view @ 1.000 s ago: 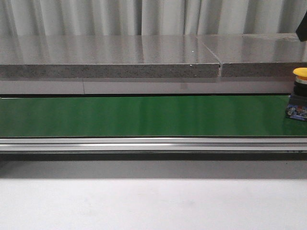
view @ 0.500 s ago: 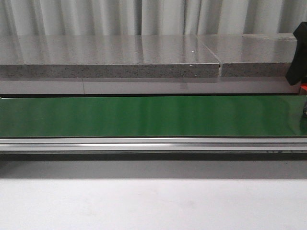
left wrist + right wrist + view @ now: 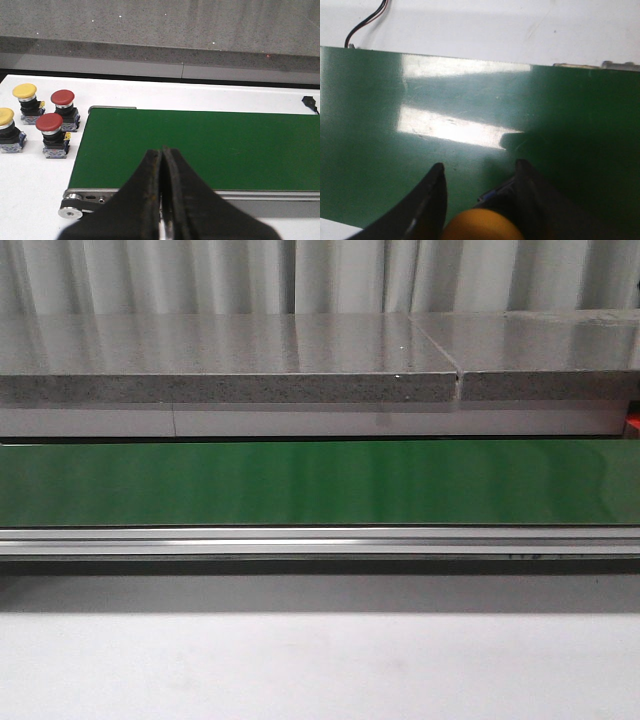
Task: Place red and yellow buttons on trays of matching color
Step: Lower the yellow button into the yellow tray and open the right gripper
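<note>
In the right wrist view a yellow button [image 3: 481,226] sits between the two dark fingers of my right gripper [image 3: 479,170], which is shut on it above the green belt [image 3: 395,165]. My left gripper [image 3: 161,150] is shut with nothing in it, hanging over the near end of the green belt [image 3: 210,140]. On the white table beside that belt end stand two yellow buttons [image 3: 24,91] [image 3: 4,116] and two red buttons [image 3: 62,97] [image 3: 49,122], all on black bases. The edge of a red tray shows at the right edge of the front view. Neither gripper appears in the front view.
The green conveyor belt [image 3: 300,480] runs across the front view, with a metal rail [image 3: 300,540] in front and a grey stone ledge [image 3: 230,360] behind. A black cable [image 3: 365,22] lies on the white surface beyond the belt. A small black plug [image 3: 311,101] lies by the belt's far side.
The yellow button stood at the belt's right edge a second ago. A dark arm part then covered that spot. Both are now out of the front view.
</note>
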`<state>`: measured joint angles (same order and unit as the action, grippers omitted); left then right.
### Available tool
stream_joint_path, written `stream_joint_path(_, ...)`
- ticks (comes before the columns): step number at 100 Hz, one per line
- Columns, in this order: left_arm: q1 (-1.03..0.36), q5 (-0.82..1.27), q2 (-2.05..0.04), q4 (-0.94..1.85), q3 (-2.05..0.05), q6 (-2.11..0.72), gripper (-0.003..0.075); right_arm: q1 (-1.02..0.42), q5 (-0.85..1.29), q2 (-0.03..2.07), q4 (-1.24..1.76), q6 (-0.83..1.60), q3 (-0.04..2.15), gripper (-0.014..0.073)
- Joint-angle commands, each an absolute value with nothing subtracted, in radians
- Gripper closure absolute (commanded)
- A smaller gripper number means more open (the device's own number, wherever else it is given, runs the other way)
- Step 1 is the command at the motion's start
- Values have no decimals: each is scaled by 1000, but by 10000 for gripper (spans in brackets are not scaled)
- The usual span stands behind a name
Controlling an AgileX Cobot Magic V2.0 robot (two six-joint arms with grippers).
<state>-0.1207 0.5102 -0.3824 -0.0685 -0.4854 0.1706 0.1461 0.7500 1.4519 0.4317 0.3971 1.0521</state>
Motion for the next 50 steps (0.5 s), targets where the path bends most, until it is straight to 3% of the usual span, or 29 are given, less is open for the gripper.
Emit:
stream_joint_path(1,-125,441,-388,-64,-511,169,739,191,766,1384,447,394,1116,391)
stream_joint_path(50,-125,441,-388,-64,-511,169,739,659,740,1359,448,241,1201,391)
